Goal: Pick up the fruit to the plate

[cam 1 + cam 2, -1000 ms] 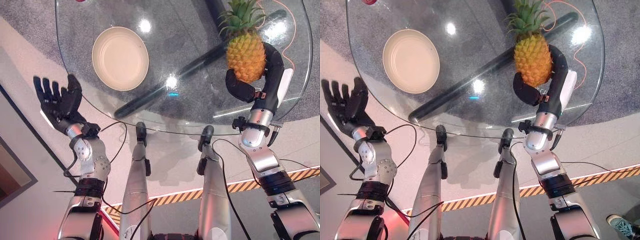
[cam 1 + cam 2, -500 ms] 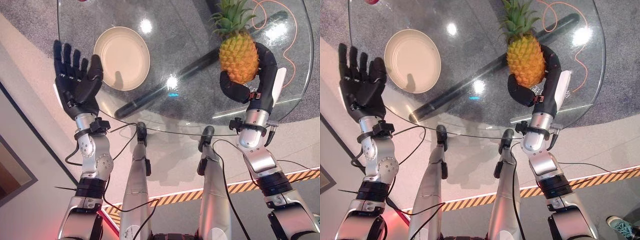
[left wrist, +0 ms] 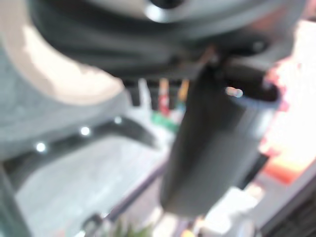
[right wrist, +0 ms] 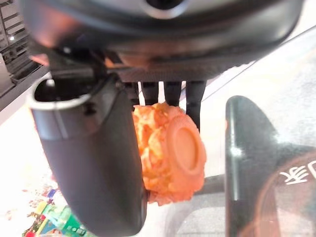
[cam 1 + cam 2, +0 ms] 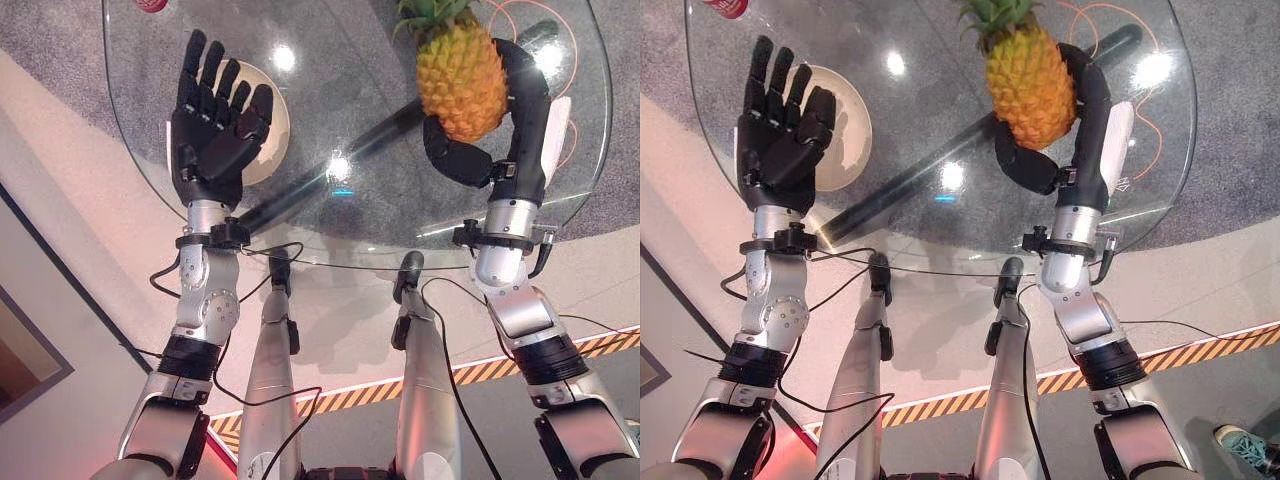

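right hand (image 5: 470, 160) grips the pineapple (image 5: 458, 75), its crown still on; spread left hand (image 5: 215, 125) hides part of the plate (image 5: 277, 120).

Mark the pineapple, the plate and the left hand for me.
pineapple (image 5: 460, 85), left eye view, on the yellow body.
plate (image 5: 852, 120), right eye view, on the bare rim beside the hand.
left hand (image 5: 212, 150), left eye view, on the palm.

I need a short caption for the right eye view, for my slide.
Right hand grips a pineapple above the glass table; open left hand hovers over the plate.
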